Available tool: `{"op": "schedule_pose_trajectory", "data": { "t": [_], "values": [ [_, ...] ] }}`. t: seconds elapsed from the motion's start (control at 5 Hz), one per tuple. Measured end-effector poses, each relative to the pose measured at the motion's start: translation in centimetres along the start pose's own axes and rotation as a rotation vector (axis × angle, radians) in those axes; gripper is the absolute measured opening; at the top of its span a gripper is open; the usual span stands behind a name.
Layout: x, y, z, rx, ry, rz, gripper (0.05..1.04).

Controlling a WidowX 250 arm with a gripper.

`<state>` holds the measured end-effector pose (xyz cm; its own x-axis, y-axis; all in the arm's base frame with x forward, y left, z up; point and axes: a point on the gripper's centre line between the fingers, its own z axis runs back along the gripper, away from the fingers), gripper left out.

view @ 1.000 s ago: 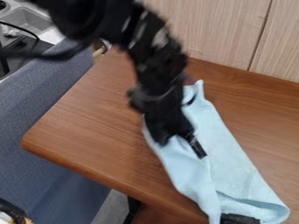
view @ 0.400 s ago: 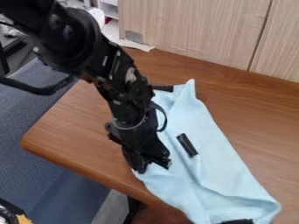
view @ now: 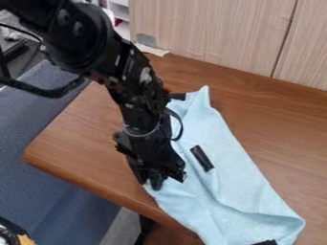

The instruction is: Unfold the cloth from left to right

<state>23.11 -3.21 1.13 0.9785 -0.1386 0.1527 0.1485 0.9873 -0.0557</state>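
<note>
In the camera view, seeing a long, light-blue, soft fabric cloth [view: 236, 182] lying on a brown wood-grain table [view: 96, 134], slanting from a pointed upper end down towards the lower right. Finding a black, hard-shelled gripper [view: 166, 180] hanging at the cloth's left side, close to the table's front edge, below a jointed black robot arm [view: 131, 72] coming in from the upper left. Being unable to tell whether clamping on fabric or standing apart.

Noticing also a flat black rectangular strip [view: 201, 158] lying across the cloth's middle.

Judging the unfolding as being only partly done: already spreading fairly broad through the middle and lower part, but narrowing to a point at the top and creasing in slanting folds lower down. Probably leaving, as work to do, drawing any doubled layer over to the right, easing out creases, flattening the edges and finally moving clear.
</note>
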Motion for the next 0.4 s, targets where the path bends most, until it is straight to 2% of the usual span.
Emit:
{"op": "schedule_pose_trajectory", "data": {
  "t": [0.2,0.4],
  "values": [
    [0.1,-0.2,0.4,0.002,0.01,0.004,0.776],
    [0.8,-0.5,1.5,0.012,-0.004,-0.022,0.999]
  ]
}}
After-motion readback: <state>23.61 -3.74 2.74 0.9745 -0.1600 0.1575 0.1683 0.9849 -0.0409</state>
